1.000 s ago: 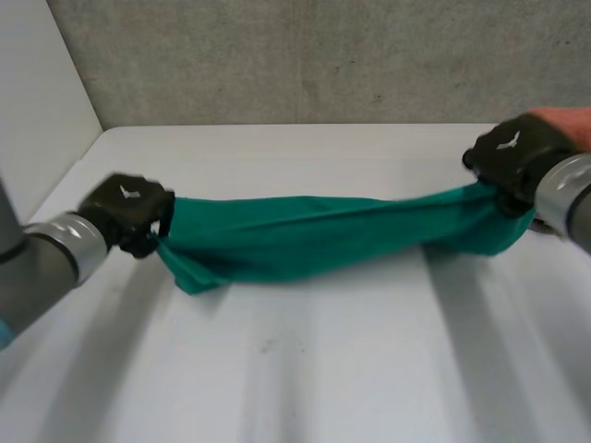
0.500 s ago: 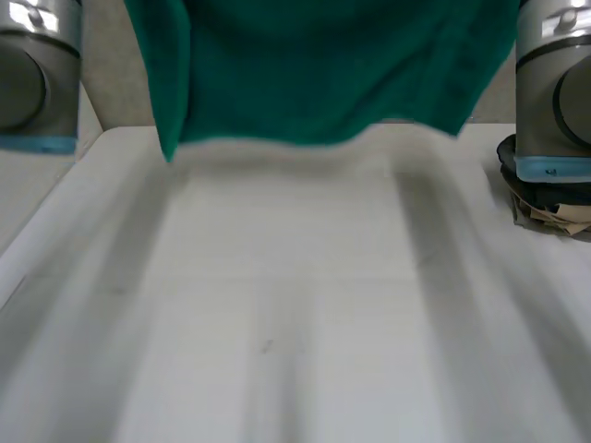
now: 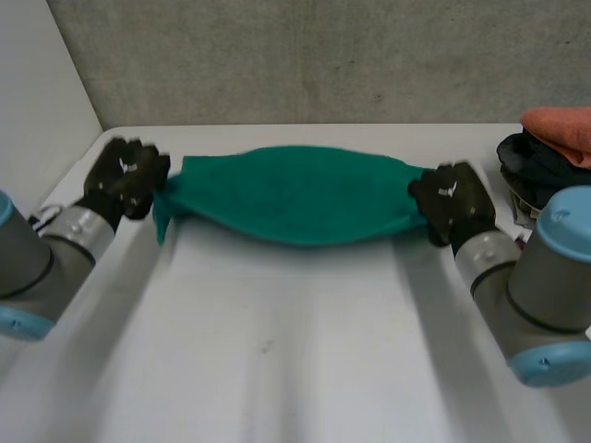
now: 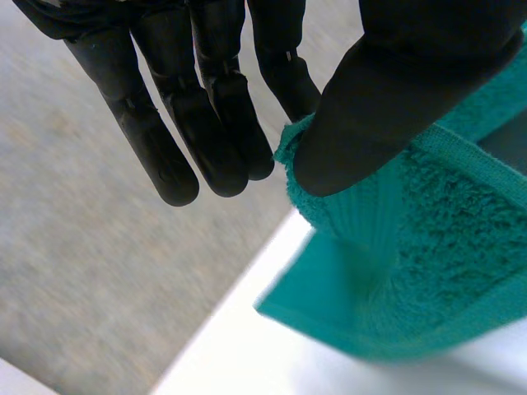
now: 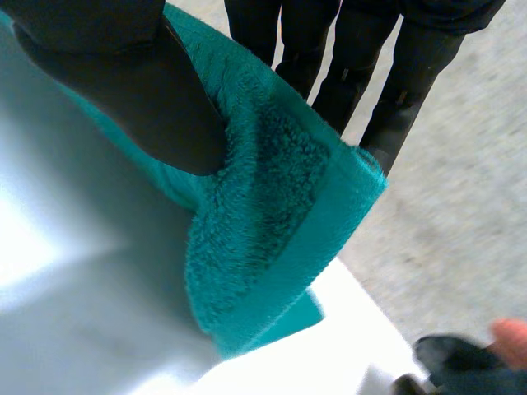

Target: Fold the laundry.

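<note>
Worktop: flat white worktop [image 3: 277, 351], bare across the near half.
Arms: grey with light-blue caps, reaching in from the near left and near right.
Right robot hand: black right robot hand [image 3: 450, 198], right of centre, closed in a pinch on the right end of the teal-green terry towel [image 3: 291, 194]. In the right wrist view, thumb pressed onto the towel [image 5: 272, 197], with straight fingers [image 5: 362, 58] behind the cloth.
Left robot hand: black left robot hand [image 3: 125, 175], slightly farther back at the left, pinching the towel's left end. In the left wrist view, thumb clamped on the hemmed corner [image 4: 428, 239] against one finger, other fingers [image 4: 206, 107] straight and clear of the cloth.
Towel: stretched left to right between both hands over the far half of the worktop, broad in the middle, gathered at each end.
Contact with worktop: cannot tell.
Clothes pile: dark garments [image 3: 536, 166] under an orange cloth [image 3: 559, 125], far right, apart from the towel.
Backdrop: grey concrete wall [image 3: 323, 55].
</note>
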Robot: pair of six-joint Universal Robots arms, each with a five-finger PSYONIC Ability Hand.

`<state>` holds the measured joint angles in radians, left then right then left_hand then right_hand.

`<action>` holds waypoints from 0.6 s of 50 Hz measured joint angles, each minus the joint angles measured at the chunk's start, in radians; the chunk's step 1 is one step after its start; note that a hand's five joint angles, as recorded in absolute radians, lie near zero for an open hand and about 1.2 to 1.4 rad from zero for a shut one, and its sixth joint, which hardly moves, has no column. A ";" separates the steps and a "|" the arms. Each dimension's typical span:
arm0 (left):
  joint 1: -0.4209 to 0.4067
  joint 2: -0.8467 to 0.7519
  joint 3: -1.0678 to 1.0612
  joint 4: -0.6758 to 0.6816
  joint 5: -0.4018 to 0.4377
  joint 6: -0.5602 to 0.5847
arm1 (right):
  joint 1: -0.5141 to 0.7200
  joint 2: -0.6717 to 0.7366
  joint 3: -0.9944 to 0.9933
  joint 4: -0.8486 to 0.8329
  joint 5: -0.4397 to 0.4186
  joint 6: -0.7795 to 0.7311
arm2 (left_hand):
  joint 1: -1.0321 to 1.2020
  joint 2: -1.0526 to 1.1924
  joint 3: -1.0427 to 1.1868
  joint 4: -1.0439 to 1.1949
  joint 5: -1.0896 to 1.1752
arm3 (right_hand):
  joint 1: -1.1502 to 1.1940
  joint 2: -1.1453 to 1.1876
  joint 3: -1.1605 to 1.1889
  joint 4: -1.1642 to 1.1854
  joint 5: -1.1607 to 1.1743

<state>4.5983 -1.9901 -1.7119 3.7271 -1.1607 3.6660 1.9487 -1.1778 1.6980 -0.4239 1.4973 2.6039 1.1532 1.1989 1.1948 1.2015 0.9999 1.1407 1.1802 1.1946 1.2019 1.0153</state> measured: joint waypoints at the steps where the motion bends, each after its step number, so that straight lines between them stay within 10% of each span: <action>1: 0.002 0.000 -0.016 0.000 0.000 0.012 | 0.000 0.003 0.009 0.000 -0.002 0.000 | -0.004 -0.010 -0.010 -0.010 -0.006 | 0.000 0.000 0.000 0.000 0.000; 15: 0.001 0.006 -0.128 -0.090 -0.015 0.090 | -0.001 0.008 0.046 -0.004 -0.004 0.016 | -0.574 -0.616 -0.610 -0.623 -0.602 | 0.000 0.000 0.000 0.000 0.000; 30: -0.015 0.077 -0.185 -0.212 -0.024 -0.028 | 0.000 0.006 0.061 0.000 -0.002 0.018 | -0.598 -0.645 -0.633 -0.654 -0.636 | 0.000 0.000 0.000 0.000 0.000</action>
<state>4.5835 -1.9130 -1.8965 3.5150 -1.1843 3.6380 1.9489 -1.1715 1.7585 -0.4242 1.4952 2.6217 0.5550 0.5536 0.5621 0.5472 0.3643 1.1407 1.1802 1.1946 1.2020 1.0153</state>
